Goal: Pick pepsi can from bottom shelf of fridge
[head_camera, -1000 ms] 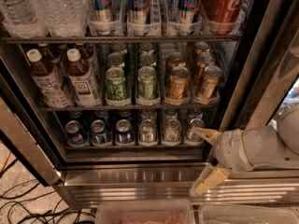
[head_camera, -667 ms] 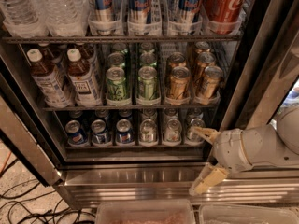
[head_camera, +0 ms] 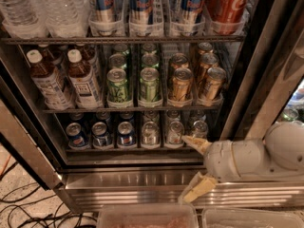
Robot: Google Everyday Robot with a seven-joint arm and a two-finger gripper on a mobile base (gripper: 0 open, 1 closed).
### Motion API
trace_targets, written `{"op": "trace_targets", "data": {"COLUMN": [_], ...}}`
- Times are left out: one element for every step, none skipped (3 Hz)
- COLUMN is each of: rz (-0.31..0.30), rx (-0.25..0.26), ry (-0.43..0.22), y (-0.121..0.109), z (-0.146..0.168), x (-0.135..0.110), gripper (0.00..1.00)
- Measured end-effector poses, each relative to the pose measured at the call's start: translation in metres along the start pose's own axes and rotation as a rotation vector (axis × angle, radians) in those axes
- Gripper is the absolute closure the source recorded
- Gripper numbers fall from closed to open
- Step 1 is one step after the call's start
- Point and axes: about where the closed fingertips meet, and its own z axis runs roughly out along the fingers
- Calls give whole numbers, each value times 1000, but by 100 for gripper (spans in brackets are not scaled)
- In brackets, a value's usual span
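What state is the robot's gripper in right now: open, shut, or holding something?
Gripper: open, holding nothing, low at the right of the fridge front, to the right of the pepsi can row.

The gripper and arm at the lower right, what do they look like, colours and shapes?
The gripper, at the lower right in front of the fridge base, has two tapered fingers in a pale cream-yellow. They join a rounded, off-white wrist housing, which leads into a smooth grey-white arm with bulbous joints. No cables or markings show.
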Motion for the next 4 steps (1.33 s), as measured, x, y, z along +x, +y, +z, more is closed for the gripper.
{"op": "trace_targets", "data": {"rz": [33, 85, 103, 117], "rx": [23, 93, 157, 205], "ry": [-98, -157, -142, -123], "y": [20, 41, 47, 40], "z": [41, 71, 94, 115], "x": [5, -3, -9, -5], "gripper": [0, 0, 0, 0]}}
